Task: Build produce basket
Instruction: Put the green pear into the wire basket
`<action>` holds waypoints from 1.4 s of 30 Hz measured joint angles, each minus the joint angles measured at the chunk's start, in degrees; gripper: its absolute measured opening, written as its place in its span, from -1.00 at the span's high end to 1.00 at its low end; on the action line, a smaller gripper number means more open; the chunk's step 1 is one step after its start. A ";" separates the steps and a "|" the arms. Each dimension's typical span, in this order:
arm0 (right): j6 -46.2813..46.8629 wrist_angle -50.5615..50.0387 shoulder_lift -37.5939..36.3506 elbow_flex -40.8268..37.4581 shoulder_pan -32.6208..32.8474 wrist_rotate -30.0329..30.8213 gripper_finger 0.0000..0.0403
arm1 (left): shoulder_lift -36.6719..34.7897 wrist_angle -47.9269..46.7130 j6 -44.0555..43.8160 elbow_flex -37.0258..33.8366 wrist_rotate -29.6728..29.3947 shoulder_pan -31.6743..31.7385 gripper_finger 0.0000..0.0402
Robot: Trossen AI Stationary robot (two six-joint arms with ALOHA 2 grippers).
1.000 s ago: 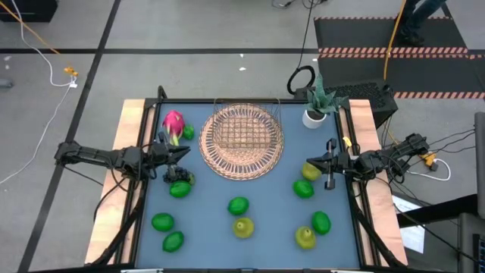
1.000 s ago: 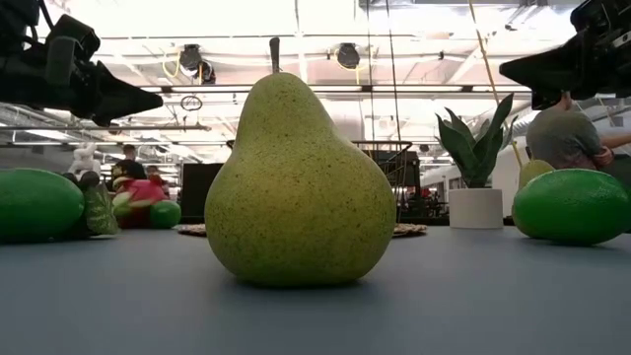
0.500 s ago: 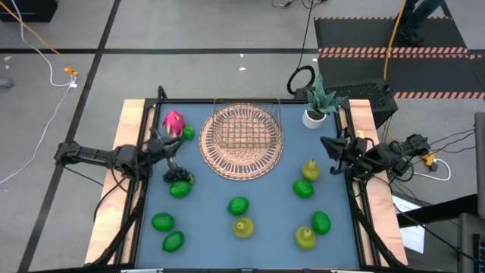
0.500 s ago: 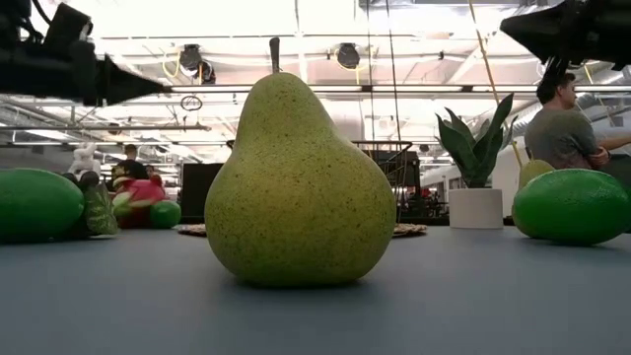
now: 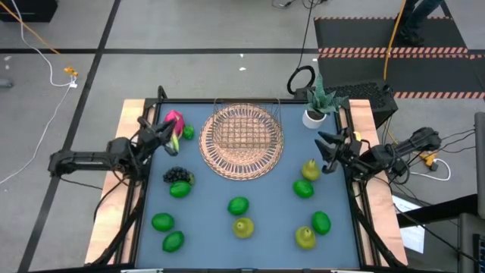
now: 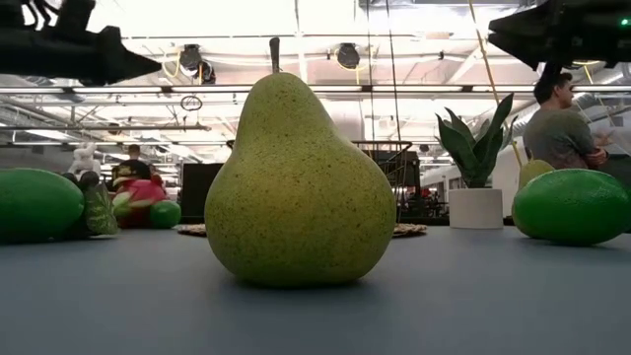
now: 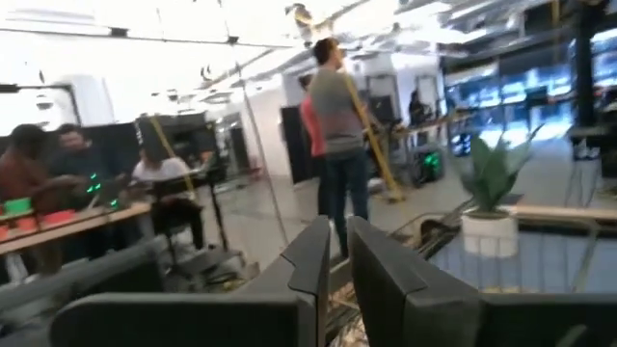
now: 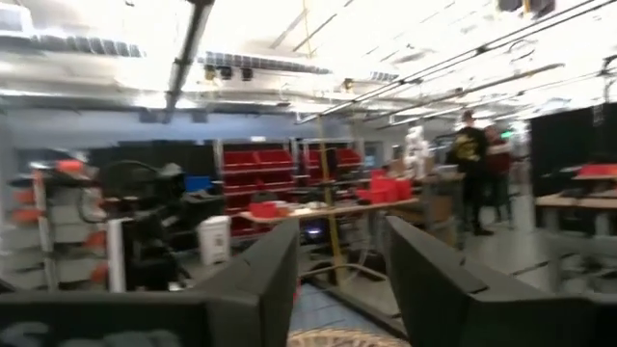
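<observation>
The shallow copper-coloured wire-mesh basket (image 5: 241,129) sits on a round tan woven wicker mat (image 5: 241,163) at the far middle of the blue counter (image 5: 212,220), probably so that either arm can reach it. It looks empty; every fruit lies outside it.

The round green limes (image 5: 238,205), the yellow-green pears (image 5: 242,227) and the dark grape bunch (image 5: 176,175) are scattered across the near and side parts of the counter, several close beside one another, which leaves less room for fingers to come down around those. The pink dragon fruit with green tips (image 5: 173,123) lies at the far left corner.

The left gripper (image 5: 161,133) is raised just beside the dragon fruit; its wrist view shows the two dark fingers (image 7: 318,260) almost pressed together with only a slit between, and nothing in them. The right gripper (image 5: 327,145) hangs in the air near the potted green plant in a white pot (image 5: 316,106), above and beside a pear (image 5: 310,170); its fingers (image 8: 275,275) stand spread with a clear gap and hold nothing. Both wrist cameras look level into the room, so both arms seem lifted for travel rather than set for a grasp.

No brand, label or legible writing shows on the fruits, or the basket; white lettering shows on the right gripper.
</observation>
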 joint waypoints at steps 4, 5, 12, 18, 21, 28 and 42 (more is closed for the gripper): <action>-4.50 6.82 3.51 0.04 -1.63 0.36 0.08 | 6.71 -1.01 -3.98 1.27 2.20 3.86 0.69; -5.86 8.95 4.21 0.08 -2.18 0.34 0.05 | 8.62 -0.87 -5.34 1.64 3.46 4.94 0.64; -13.86 16.83 7.27 0.22 -6.56 -4.95 -0.14 | 25.06 -1.37 -11.14 9.64 9.56 12.90 0.10; -14.78 18.85 7.96 0.22 -10.93 -3.17 -0.20 | 39.35 2.24 -8.71 18.41 13.29 16.35 -0.19; -13.13 17.41 8.02 0.22 -12.41 3.70 -0.20 | 44.21 5.34 -5.97 24.39 13.54 17.19 -0.23; 3.98 5.60 9.03 0.24 -14.69 2.37 -0.20 | 50.02 -6.00 -6.22 38.48 14.07 15.67 -0.18; 23.48 3.46 31.19 11.93 -13.82 -20.84 -0.20 | 48.67 -21.45 -14.22 36.76 16.29 4.23 -0.16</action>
